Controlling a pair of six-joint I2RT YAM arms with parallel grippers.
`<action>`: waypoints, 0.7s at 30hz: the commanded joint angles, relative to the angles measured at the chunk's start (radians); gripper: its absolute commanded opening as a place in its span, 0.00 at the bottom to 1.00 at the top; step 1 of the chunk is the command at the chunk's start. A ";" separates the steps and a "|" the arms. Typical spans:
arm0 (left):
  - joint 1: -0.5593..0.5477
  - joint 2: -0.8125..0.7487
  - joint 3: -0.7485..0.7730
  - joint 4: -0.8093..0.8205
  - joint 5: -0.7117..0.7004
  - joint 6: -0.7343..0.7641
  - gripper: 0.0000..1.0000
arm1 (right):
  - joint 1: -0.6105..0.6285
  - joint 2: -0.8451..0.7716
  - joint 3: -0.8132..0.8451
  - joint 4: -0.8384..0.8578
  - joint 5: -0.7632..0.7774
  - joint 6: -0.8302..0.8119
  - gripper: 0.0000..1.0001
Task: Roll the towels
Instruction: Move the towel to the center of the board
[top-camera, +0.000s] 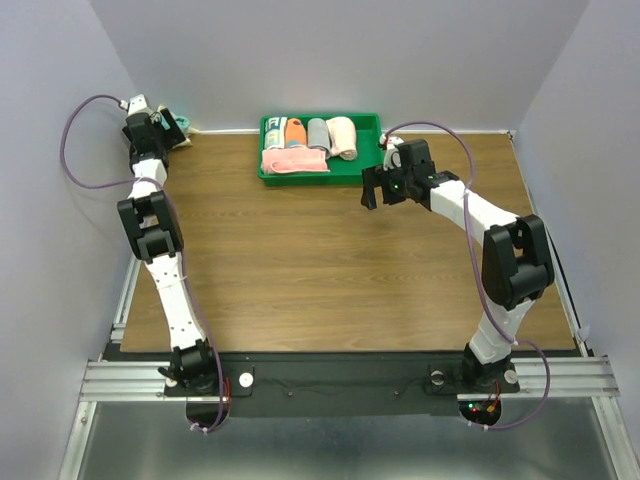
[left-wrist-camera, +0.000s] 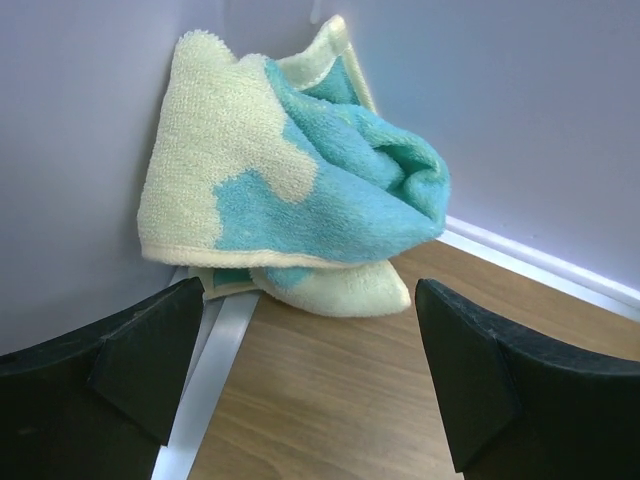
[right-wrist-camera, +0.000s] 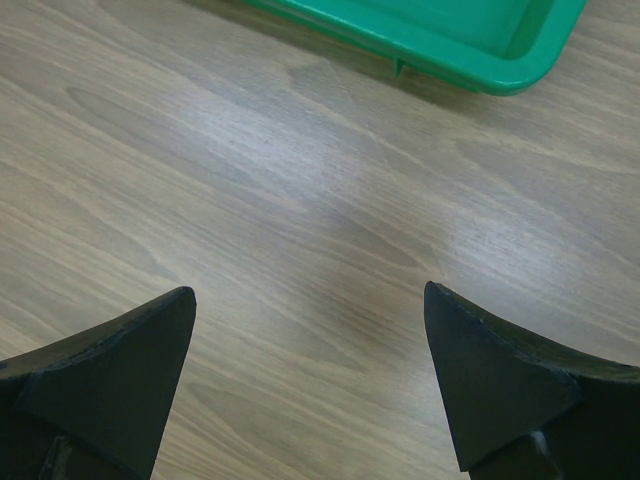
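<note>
**Both tools apart; teal towel crumpled in the corner**

Left tool (left-wrist-camera: 308, 300): black wedge-shaped fingers spread, empty, facing the teal towel (left-wrist-camera: 300, 180). The towel is a crumpled terry heap with pale yellow patches, propped against both walls in the far left corner of the wood-grain bench (left-wrist-camera: 330, 400). Right tool (right-wrist-camera: 310, 300): likewise apart and empty, above the bench near the green plastic tray (right-wrist-camera: 500, 80), where a peach-pink towel (top-camera: 343, 137) lies rolled.
</note>
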 joint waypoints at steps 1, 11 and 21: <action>0.034 0.033 0.065 0.149 -0.057 -0.110 0.99 | -0.014 0.009 0.065 0.018 0.017 -0.002 1.00; 0.031 0.108 0.146 0.296 -0.013 -0.170 0.66 | -0.018 0.057 0.098 0.003 0.047 0.006 1.00; 0.033 0.097 0.151 0.410 0.096 -0.174 0.00 | -0.018 0.052 0.097 -0.012 0.053 -0.009 1.00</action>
